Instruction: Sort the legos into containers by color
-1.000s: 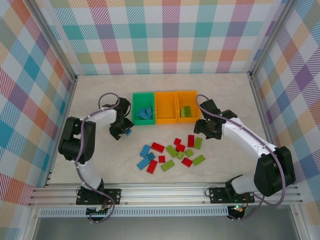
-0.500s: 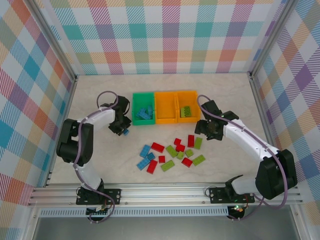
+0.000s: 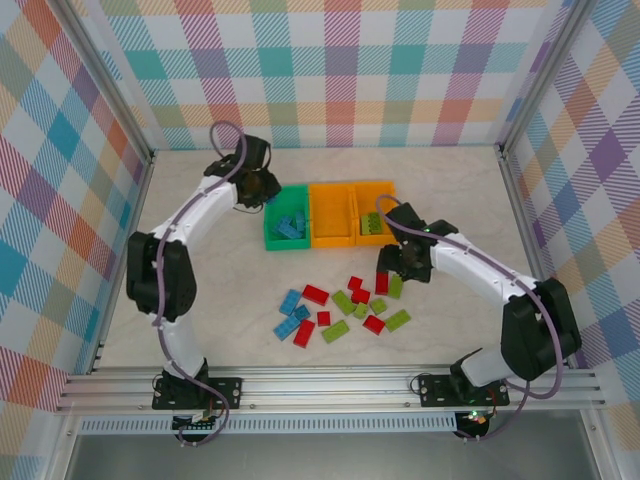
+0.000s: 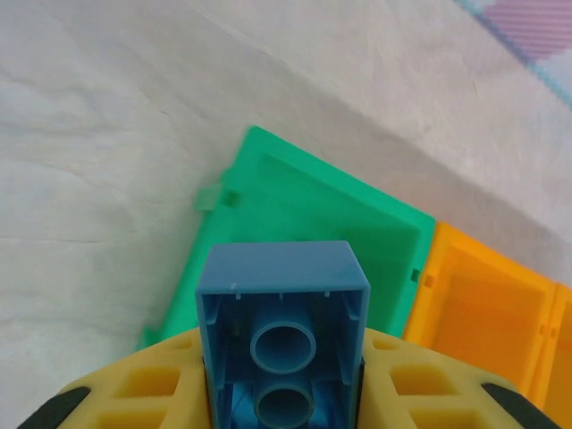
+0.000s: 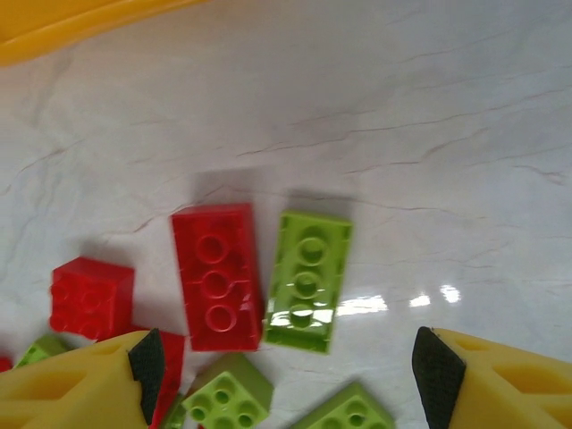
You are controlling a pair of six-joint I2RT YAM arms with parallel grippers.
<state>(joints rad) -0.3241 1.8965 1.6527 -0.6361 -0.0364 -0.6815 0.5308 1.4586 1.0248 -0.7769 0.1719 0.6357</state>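
- Left gripper [image 3: 257, 186] is clamped on a blue brick [image 4: 282, 295] (its hollow underside faces the wrist camera). It hangs by the far left corner of the green bin [image 4: 308, 192].
- That bin has blue bricks [image 3: 290, 226] lying in it.
- The middle bin [image 3: 331, 241] and right bin [image 3: 374, 186], both orange, stand in a row touching it. The right one has lime bricks [image 3: 372, 222] in it.
- Right gripper [image 5: 290, 366] is spread wide with nothing between its jaws. It is low over a red brick [image 5: 217, 275] and a lime brick [image 5: 308, 279] lying side by side on the table [image 5: 402, 134].
- Loose bricks [image 3: 345, 305] in red, lime and blue lie scattered in front of the bins, the blue ones at the left.
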